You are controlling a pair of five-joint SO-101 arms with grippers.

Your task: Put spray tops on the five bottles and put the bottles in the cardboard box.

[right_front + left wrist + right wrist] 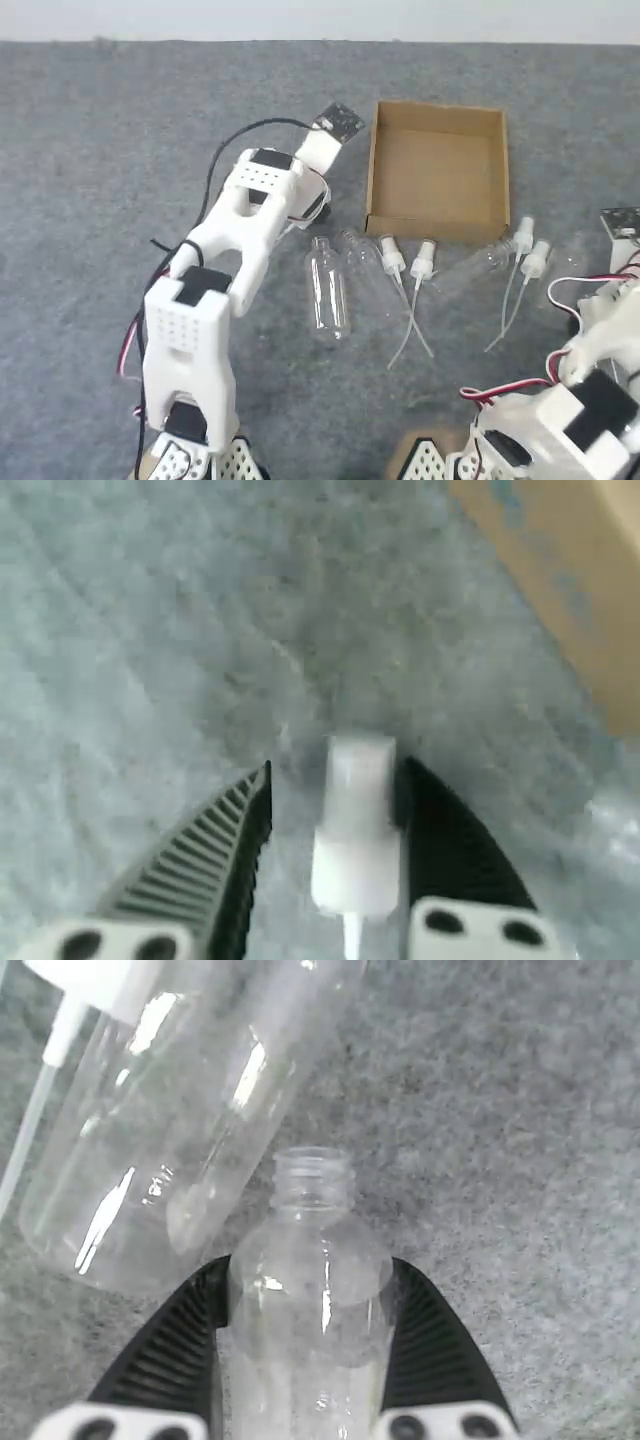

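In the left wrist view the left gripper [337, 768] stands part open over the grey carpet [150, 630], with a white spray top [354, 825] between its fingers. The top lies right against the black finger [450, 850], while a strip of carpet shows between it and the ribbed finger [215, 865], so nothing is gripped. A tan edge of the box [560, 570] shows in the upper right corner of that frame. In the right wrist view the right gripper [311, 1265] is closed on a clear bottle [310, 1320]. Both fingers [170, 1360] press against its shoulders, and its open neck sticks out past the fingertips. A second bottle [190, 1110] lies just beside it, crossing the upper left of the frame. In the high view the box [369, 170] sits upper centre-right. Just below its near wall, at mid-frame, a capless bottle [327, 285] lies on the carpet [100, 200], with loose tops [423, 260] to its right.
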